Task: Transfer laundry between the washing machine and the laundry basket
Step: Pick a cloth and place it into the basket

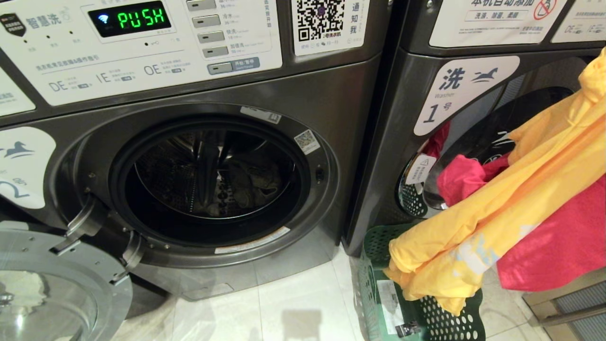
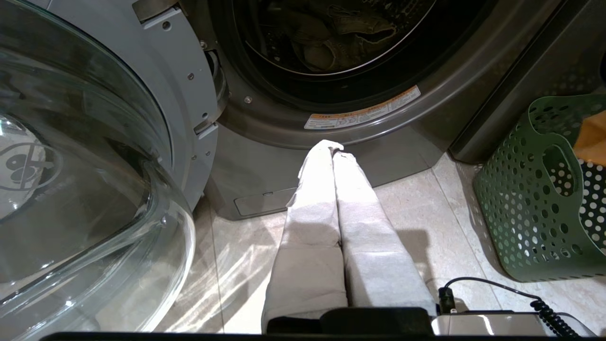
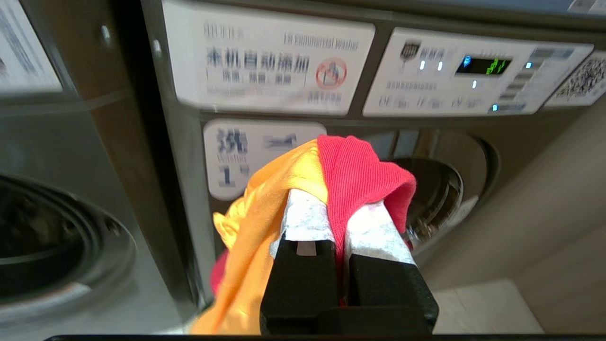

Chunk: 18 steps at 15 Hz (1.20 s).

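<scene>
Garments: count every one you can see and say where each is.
3. The yellow garment and red garment hang from the right gripper above the green basket; a grey-green garment lies inside the open washer's drum. More may be hidden.

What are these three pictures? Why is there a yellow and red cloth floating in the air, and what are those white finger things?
A robot with two arms took them. The head view looks down at a dark grey washing machine with its round door open; a grey-green garment lies inside. Beside it on the floor stands a green plastic basket full of holes. The other two pictures come from cameras on its wrists. The white things are padded fingers. The left gripper is shut and empty, low before the washer. The right gripper pinches a mustard yellow garment and a red-pink garment, holding them above the basket, so nothing floats.
</scene>
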Motion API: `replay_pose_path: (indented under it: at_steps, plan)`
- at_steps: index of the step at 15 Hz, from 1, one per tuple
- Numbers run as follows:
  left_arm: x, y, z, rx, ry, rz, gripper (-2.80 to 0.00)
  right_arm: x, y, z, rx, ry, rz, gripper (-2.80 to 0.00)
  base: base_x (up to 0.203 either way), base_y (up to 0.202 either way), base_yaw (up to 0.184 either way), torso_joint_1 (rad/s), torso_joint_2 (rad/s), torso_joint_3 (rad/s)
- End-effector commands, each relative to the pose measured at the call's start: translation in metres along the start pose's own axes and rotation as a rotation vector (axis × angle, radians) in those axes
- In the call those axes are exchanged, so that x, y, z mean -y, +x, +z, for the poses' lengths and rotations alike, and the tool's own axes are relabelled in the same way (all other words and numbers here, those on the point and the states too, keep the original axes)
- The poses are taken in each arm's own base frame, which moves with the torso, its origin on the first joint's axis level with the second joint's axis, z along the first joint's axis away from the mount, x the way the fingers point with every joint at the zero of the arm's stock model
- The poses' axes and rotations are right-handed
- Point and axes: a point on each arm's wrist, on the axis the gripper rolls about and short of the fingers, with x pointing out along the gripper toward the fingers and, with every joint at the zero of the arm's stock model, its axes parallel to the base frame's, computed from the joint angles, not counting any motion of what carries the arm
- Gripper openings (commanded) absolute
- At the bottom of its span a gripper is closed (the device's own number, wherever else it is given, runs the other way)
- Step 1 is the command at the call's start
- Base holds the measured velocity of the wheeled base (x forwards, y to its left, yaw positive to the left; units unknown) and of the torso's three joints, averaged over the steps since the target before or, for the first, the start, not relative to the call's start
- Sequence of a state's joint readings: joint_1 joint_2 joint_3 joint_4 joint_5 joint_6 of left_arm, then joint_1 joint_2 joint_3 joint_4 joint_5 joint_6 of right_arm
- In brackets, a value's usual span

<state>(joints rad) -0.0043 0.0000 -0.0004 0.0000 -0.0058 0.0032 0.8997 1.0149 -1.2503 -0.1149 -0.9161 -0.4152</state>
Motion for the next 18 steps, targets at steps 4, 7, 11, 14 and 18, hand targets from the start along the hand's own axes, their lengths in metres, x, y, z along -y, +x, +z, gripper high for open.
replay_pose_path:
  at_steps: [4,7,11,14,18]
  plan:
    - [0.000,0.000,0.000,0.000,-0.002,-0.001,-2.80,-0.010,-0.004,-0.042,-0.103,-0.116,-0.029,-2.80,0.000,0.000,0.000,0.000,0.00,0.000]
    - [0.000,0.000,0.000,0.000,-0.002,-0.001,-2.80,-0.011,-0.003,-0.057,-0.142,-0.161,-0.072,-2.80,0.000,0.000,0.000,0.000,0.00,0.000]
    - [0.000,0.000,0.000,0.000,-0.002,-0.001,-2.80,-0.012,-0.005,-0.066,-0.157,-0.158,-0.073,0.00,0.000,0.000,0.000,0.000,0.00,0.000]
    - [0.000,0.000,0.000,0.000,0.001,-0.001,-2.80,-0.013,-0.004,-0.068,-0.159,-0.156,-0.065,0.00,0.000,0.000,0.000,0.000,0.00,0.000]
    - [0.000,0.000,0.000,0.003,0.001,-0.001,-2.80,-0.019,-0.004,-0.076,-0.159,-0.121,0.005,0.00,0.000,0.000,0.000,0.000,0.00,0.000]
